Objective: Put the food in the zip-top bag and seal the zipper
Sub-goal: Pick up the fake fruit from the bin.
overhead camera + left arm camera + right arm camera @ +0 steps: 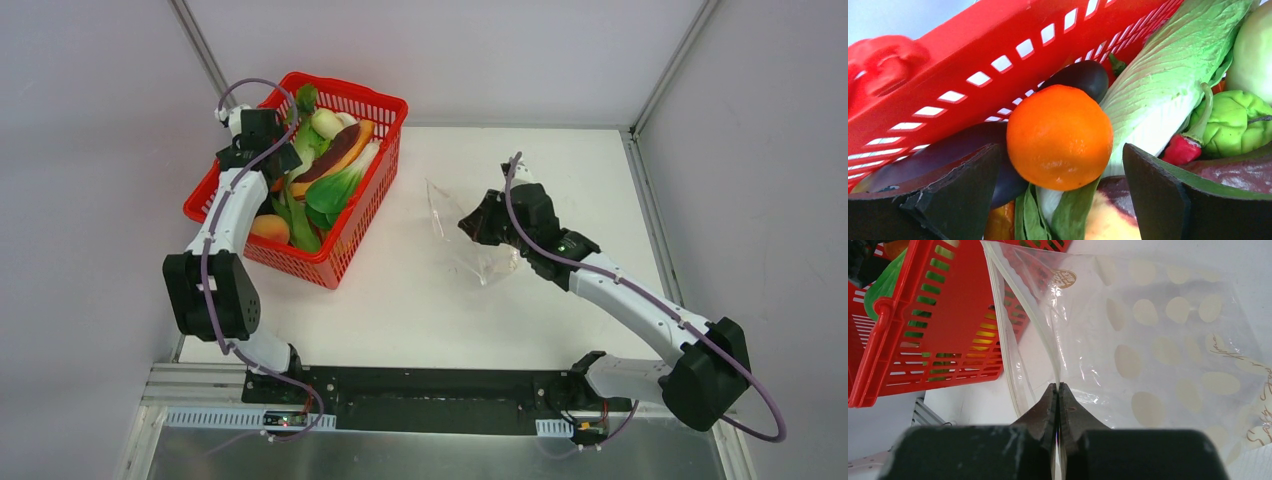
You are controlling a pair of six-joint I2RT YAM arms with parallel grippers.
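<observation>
My left gripper (1060, 192) is open inside the red basket (352, 222), its fingers on either side of a small round orange fruit (1059, 137). The orange rests on a dark purple eggplant (968, 150) and green leafy pieces (1168, 85). My right gripper (1058, 389) is shut on the zipper edge (1048, 342) of the clear zip-top bag (1158, 340), holding its mouth open toward the basket. In the top view the bag (475, 245) lies right of the basket under the right gripper (470, 228), and the left gripper (262, 158) is over the basket's far left part.
The basket also holds a pale round vegetable (1253, 50), a green pepper (1233, 122) and a small red piece (1180, 149). In the right wrist view the basket's wall (923, 325) stands just left of the bag. Grey walls enclose the white table (420, 310).
</observation>
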